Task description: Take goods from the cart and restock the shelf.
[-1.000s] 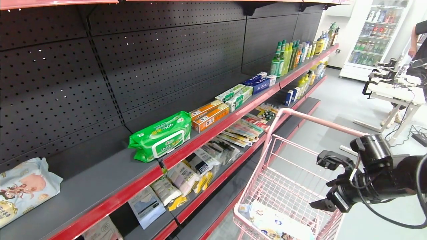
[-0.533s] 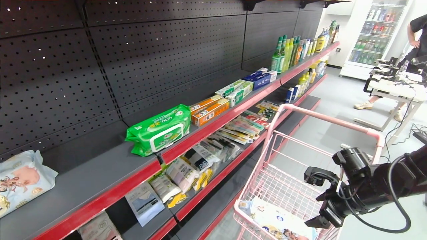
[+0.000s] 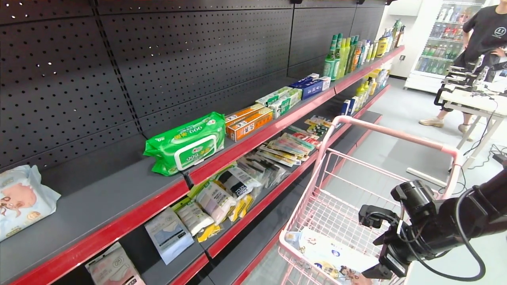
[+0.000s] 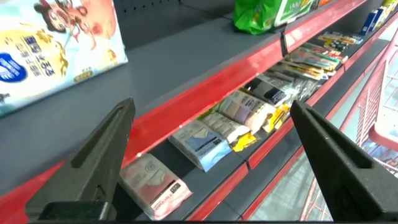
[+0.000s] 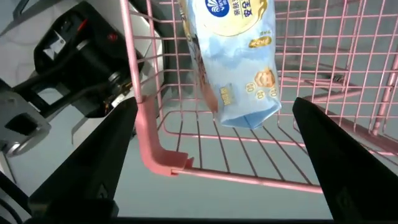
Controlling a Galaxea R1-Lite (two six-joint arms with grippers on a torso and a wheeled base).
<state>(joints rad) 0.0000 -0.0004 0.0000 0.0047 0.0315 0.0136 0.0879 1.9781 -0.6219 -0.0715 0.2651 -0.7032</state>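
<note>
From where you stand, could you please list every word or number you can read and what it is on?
Green wipes pack: 999; smaller print too blurred to read.
Blue pack in the cart: characters too blurred.
Orange boxes: too small.
Nothing else reads reliably.

Glossy black right arm, cylindrical wrist, looping black cables, white label; left gripper has dark-grey wedge-shaped fingers.

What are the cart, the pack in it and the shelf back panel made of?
Cart: looks like metal wire and tube with a glossy pink coating; thin grid, rounded handle.
Pack: soft printed plastic film, slightly shiny; crimped end, creases.
Shelf back panel: probably sheet metal, matt black; regular punched holes.
</note>
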